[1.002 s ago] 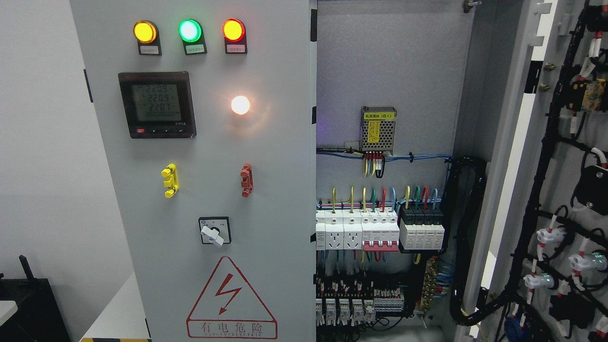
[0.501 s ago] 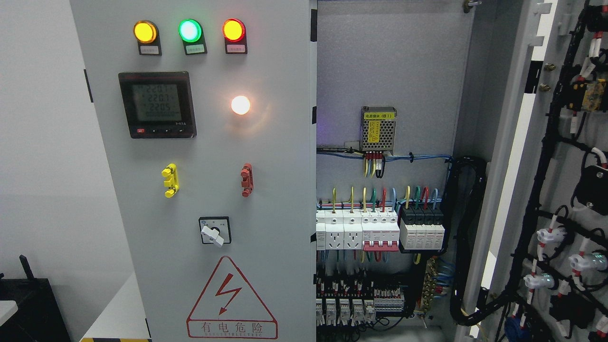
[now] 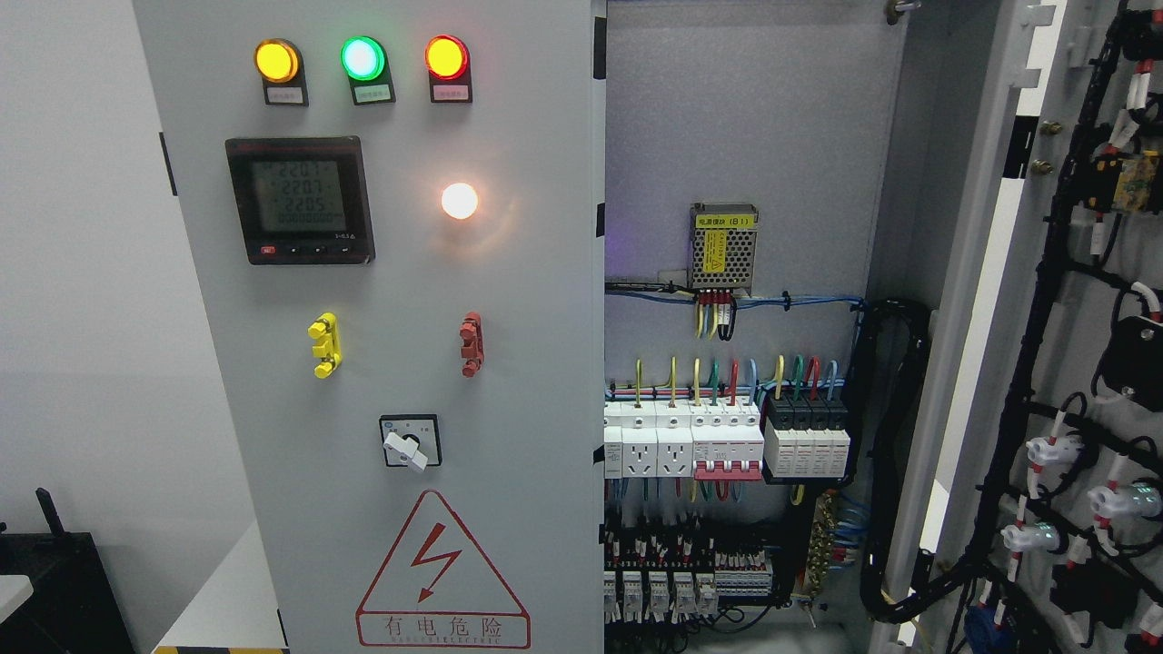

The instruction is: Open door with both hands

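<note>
Almost nothing differs between the pictures. The readout on the meter has changed: a second ago its three upper rows read 2209, 2209, 2207, and now they read about 2207, 2207, 2205, though the small digits are hard to make out. The whole view has also slid a hair to the left, so the meter and the lamps sit very slightly further left than before
</note>
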You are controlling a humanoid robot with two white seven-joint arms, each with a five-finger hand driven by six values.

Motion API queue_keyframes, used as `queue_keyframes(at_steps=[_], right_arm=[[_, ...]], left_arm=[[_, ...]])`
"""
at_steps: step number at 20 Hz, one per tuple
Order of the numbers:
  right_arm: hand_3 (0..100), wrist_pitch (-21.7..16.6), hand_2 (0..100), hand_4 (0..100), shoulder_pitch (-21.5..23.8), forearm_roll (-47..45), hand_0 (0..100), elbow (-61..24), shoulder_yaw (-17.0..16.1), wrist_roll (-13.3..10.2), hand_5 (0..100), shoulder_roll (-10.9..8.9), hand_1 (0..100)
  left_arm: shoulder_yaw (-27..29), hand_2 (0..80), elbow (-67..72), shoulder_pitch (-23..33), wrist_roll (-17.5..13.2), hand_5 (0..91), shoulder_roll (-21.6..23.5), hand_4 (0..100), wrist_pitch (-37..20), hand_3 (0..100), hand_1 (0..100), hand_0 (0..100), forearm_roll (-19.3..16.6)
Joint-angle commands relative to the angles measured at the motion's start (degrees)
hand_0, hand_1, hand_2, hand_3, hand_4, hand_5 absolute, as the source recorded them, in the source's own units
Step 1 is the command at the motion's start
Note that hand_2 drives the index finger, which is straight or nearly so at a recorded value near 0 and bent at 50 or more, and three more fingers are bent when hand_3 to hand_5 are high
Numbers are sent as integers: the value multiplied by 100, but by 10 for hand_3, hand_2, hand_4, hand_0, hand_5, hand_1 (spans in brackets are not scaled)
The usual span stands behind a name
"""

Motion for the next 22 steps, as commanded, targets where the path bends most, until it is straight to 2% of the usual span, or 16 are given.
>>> queue_keyframes(at_steps=[1, 5, 7, 10, 12, 15, 16, 20, 22], right_arm=[[0, -7, 0, 0, -1, 7, 107, -248, -18, 3, 0, -27, 0], [0, -7, 0, 0, 8, 25, 107, -538, -9, 3, 0, -71, 0], [0, -7, 0, 0, 148, 25, 107, -1038, -18, 3, 0, -133, 0], [0, -7, 0, 0, 683, -10, 107, -2022, -18, -6, 0, -317, 0], [0, -7, 0, 0, 956, -19, 107, -2628, -9, -6, 0, -370, 0], [0, -7, 0, 0, 1561, -19, 107, -3875, 35, -6, 0, -528, 0], [0, -7, 0, 0, 1720, -19, 107, -4201, 70, -6, 0, -598, 0], [0, -7, 0, 0, 2256, -19, 107, -5230, 105, 2, 0, -678, 0], [0, -15, 0, 0, 2564, -10, 107, -5618, 306, 3, 0, -774, 0]], left_arm=[[163, 0, 2881, -616, 229, 0, -1826, 32, -20, 0, 0, 0, -236], [312, 0, 3005, -616, 519, 0, -1968, 32, -3, 0, 0, 0, -560], [558, 0, 3005, -607, 510, 0, -1977, 32, 33, 0, 0, 0, -833], [910, 0, 3005, -581, 458, 0, -1977, 32, 50, 0, 0, 0, -1141], [1103, 0, 3005, -528, 466, 0, -2003, 32, 42, 0, 0, 0, -1369], [1533, 0, 3005, -502, 466, 0, -2003, 32, 15, 0, 0, 0, -1721], [1639, 0, 3005, -502, 475, 0, -2003, 32, 15, 0, 0, 0, -1756], [1930, 0, 3005, -502, 484, 0, -2003, 31, 6, 0, 0, 0, -1757], [1930, 0, 3005, -502, 466, 0, -2003, 32, -2, 0, 0, 0, -1731]])
